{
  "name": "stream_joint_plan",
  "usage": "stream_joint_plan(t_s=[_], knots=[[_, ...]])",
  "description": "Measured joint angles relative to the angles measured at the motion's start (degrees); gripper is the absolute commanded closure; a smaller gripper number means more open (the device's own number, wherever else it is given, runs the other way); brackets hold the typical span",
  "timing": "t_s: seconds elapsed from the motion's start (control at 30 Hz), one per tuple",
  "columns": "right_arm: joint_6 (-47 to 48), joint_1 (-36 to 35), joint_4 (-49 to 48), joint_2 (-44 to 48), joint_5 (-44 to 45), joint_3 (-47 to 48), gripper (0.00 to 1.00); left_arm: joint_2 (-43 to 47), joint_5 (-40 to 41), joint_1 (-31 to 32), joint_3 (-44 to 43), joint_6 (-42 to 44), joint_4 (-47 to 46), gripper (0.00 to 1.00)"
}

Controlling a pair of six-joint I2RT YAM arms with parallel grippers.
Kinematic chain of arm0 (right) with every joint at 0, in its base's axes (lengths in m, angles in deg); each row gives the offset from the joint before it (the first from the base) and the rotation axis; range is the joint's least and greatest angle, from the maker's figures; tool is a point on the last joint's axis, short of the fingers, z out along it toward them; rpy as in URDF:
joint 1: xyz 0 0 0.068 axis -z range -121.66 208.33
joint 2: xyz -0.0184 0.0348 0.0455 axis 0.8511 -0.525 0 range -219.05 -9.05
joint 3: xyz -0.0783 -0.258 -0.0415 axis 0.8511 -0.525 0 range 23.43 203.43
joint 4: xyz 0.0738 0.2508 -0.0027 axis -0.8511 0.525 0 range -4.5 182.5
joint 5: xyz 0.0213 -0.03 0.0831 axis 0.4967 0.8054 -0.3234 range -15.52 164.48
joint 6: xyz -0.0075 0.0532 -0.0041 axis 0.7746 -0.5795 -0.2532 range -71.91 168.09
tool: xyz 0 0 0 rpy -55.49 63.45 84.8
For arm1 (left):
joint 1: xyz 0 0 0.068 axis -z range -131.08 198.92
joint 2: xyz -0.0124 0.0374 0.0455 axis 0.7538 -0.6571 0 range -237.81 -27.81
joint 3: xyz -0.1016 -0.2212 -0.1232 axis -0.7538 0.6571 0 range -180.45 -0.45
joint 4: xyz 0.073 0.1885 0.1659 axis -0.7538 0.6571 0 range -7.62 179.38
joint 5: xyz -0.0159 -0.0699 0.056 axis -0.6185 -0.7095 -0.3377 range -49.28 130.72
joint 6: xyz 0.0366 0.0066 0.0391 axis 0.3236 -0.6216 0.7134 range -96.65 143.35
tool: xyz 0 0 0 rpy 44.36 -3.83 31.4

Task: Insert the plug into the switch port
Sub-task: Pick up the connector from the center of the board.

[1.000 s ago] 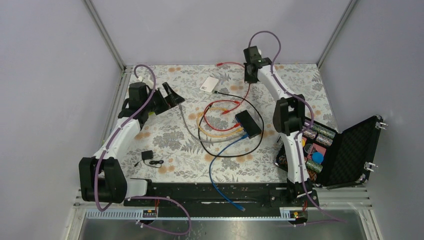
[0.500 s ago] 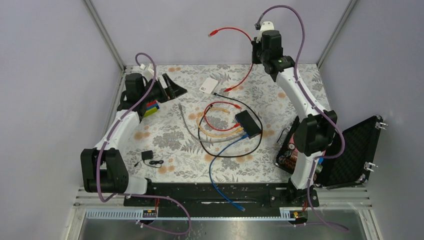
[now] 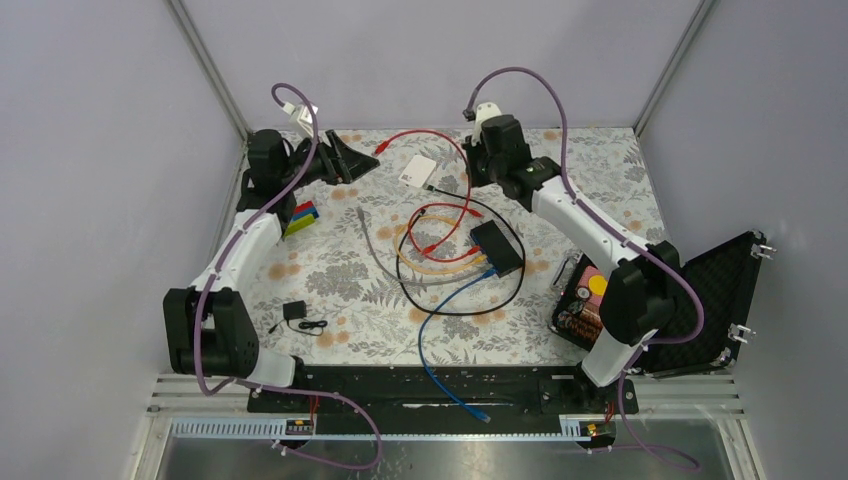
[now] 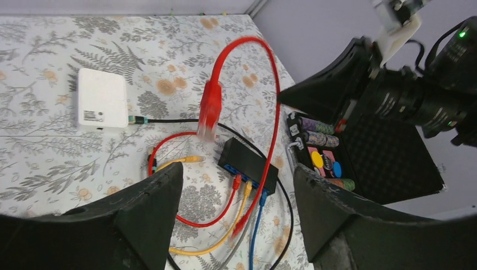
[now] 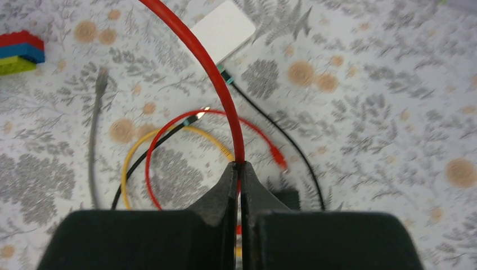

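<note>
The black switch [image 3: 497,248] lies at mid-table; its blue-edged port side [image 4: 243,172] has red, yellow and blue cables plugged in. My right gripper [image 3: 468,172] is shut on a loose red cable [image 5: 225,107] partway along it, above and behind the switch. One red plug [image 4: 210,110] hangs in the air towards my left gripper. The cable's other plug [image 5: 276,157] dangles blurred below the right fingers [image 5: 228,185]. My left gripper [image 3: 352,164] is open and empty at the back left, facing the raised plug without touching it. The switch shows between its fingers [image 4: 152,197].
A white box [image 3: 420,168] with a black cable lies at the back. Coloured bricks [image 3: 301,214] sit under the left arm. A small black block [image 3: 295,312] lies at front left. An open black case [image 3: 700,300] of chips stands at right. A grey cable [image 3: 372,245] lies loose.
My right arm has swung up and leftward, carrying the red cable, so its free plug now hangs near my left gripper. The left gripper has turned toward the back right.
</note>
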Motion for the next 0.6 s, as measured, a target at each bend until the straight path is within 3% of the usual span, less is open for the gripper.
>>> stream_joint_plan(t_s=[0.33,0.6], knots=[[-14.86,-1.46,4.94,0.55,-0.87,-4.09,1.0,-4.72,-0.33,0.2,-0.04,-7.78,-3.37,0.31],[-19.15,-1.46,4.61,0.55,-3.74,-7.67,1.0,-5.68,2.82,0.2,-0.02,-12.17,-4.5,0.36]])
